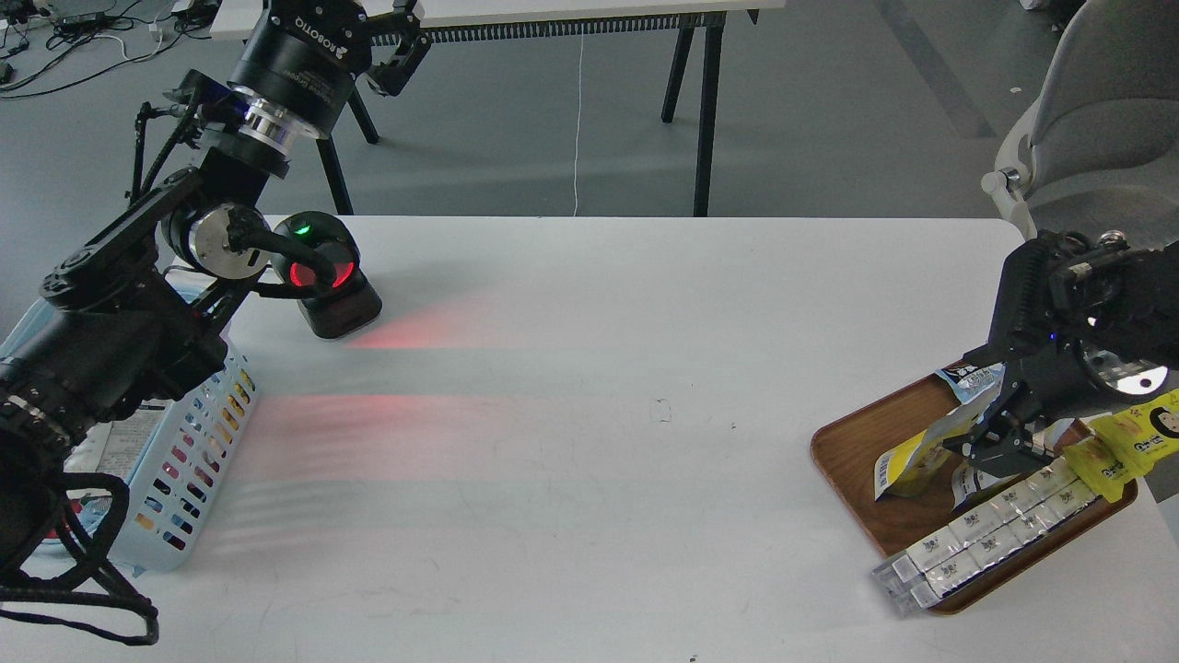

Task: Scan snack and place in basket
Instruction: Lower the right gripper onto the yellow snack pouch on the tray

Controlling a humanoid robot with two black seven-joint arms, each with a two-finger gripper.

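- Yellow foil of the snack (914, 459) showed just left of the right gripper (999, 440), tilted, its white barcode end lowest and touching the brown wooden tray (852, 433).
- The right fingers (987, 433) looked pressed onto the pouch's upper right edge, so I judged the pick was under way, though whether the hold was firm could not be told.
- Beside those fingers lay a light-blue packet (969, 379) above, a bright yellow wrapper (1138, 433) with a cartoon face to the right, and a row of clear wrapped bars (986, 529) below.
- The left gripper (401, 46) was raised far above the surface (589, 387); its fingers were out of view, so I could not tell whether they were spread.
- The scanner (327, 276), glowing red and green, stood well apart from the pouch, across the surface; scanning seemed not yet done.
- The light blue basket (198, 433) sat at the far left, already holding some items; the snack was not in it.
- Left to do, by my judgement: lift, scan, drop in.
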